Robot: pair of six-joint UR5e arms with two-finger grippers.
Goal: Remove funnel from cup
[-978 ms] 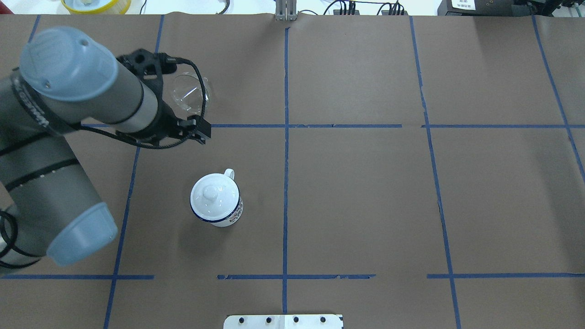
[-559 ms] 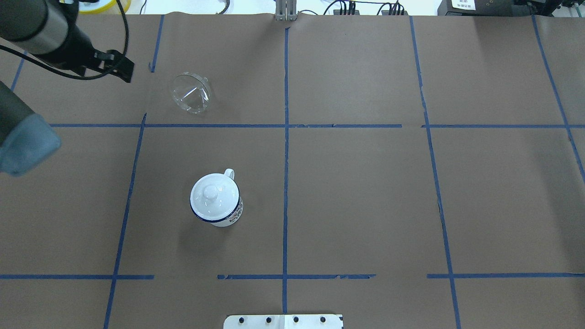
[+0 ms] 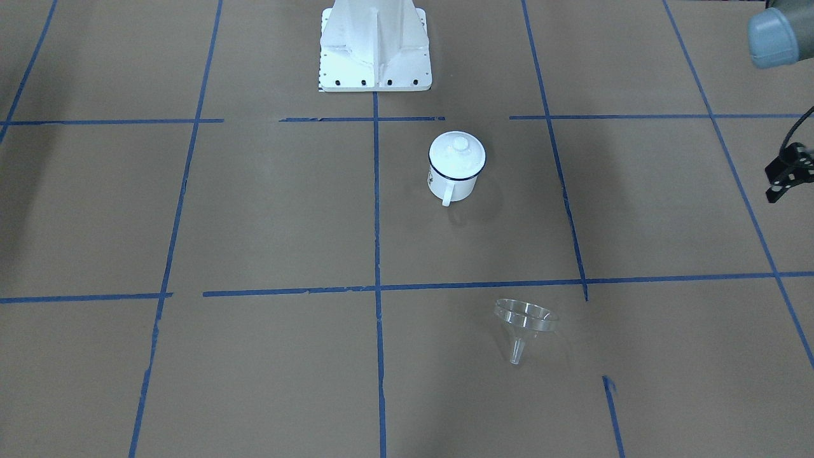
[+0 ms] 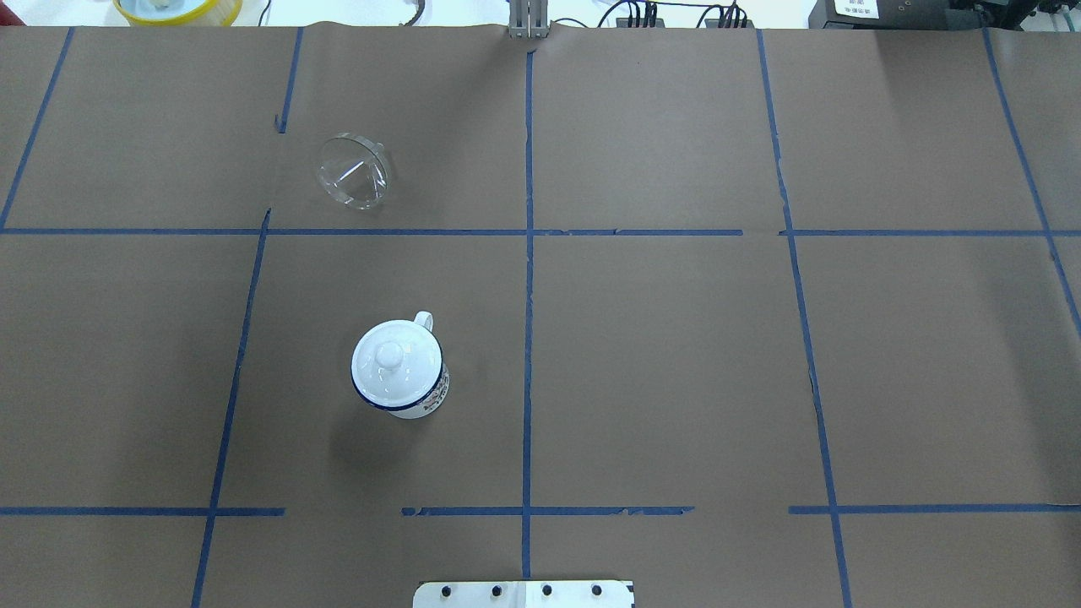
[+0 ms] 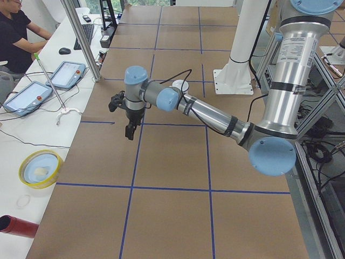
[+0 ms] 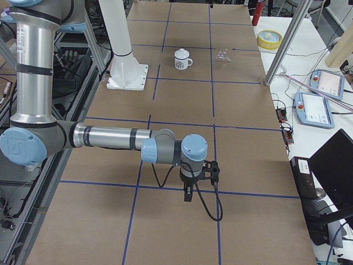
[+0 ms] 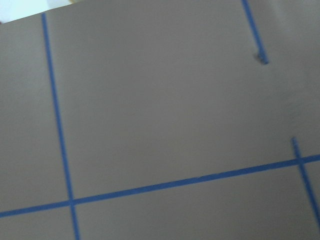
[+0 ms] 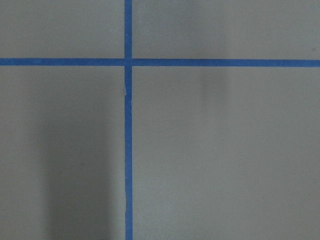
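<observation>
The clear funnel (image 4: 353, 171) lies tilted on the brown paper, far-left of centre and well apart from the cup. It also shows in the front view (image 3: 525, 321) and, small, in the right side view (image 6: 223, 55). The white cup (image 4: 404, 397) with the blue rim stands upright with a white knobbed lid (image 4: 390, 359) on it; the front view shows it too (image 3: 453, 181). My left gripper (image 5: 130, 131) hangs over the table's left end, far from both, and is open. My right gripper (image 6: 188, 196) hangs over the right end, and is open.
The robot's white base plate (image 3: 375, 44) sits at the table's near edge. A yellow-rimmed dish (image 5: 40, 168) stands past the table's far edge by the left end, and a metal post at the middle of that edge. Operators' tablets (image 5: 24, 97) lie on the side desk.
My left arm has drawn back from beside the funnel toward the left and left the overhead view. The funnel and the cup have stayed where they were.
</observation>
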